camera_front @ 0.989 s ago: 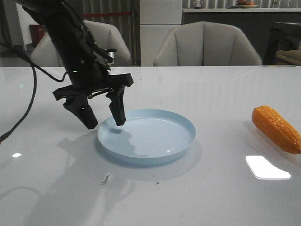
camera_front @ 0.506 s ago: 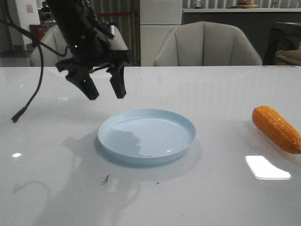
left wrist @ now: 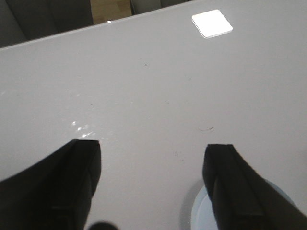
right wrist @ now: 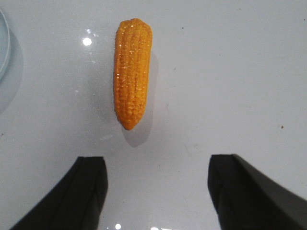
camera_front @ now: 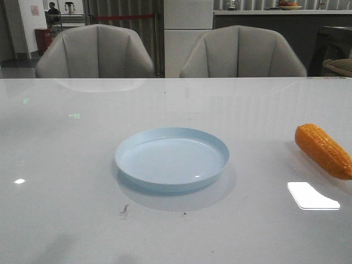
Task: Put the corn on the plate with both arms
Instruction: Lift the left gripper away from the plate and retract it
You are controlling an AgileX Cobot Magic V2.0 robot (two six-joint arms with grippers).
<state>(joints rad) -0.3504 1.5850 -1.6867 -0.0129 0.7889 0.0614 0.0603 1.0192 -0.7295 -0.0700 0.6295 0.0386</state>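
Note:
The pale blue plate (camera_front: pixel 171 158) lies empty in the middle of the white table. The orange-yellow corn (camera_front: pixel 323 150) lies on the table at the far right, apart from the plate. Neither arm shows in the front view. In the right wrist view the corn (right wrist: pixel 132 72) lies on the table beyond my right gripper (right wrist: pixel 156 165), which is open and empty; the plate's rim (right wrist: pixel 4 45) shows at the frame edge. My left gripper (left wrist: pixel 152 152) is open and empty above bare table, with a sliver of the plate (left wrist: pixel 201 215) beside one finger.
Two grey chairs (camera_front: pixel 98 52) (camera_front: pixel 242 52) stand behind the table's far edge. A bright light reflection (camera_front: pixel 312 196) lies on the table near the corn. A small dark speck (camera_front: pixel 125 208) sits in front of the plate.
My left arm has lifted away from the plate's left rim and gone up and left out of the front view. Plate and corn have not moved.

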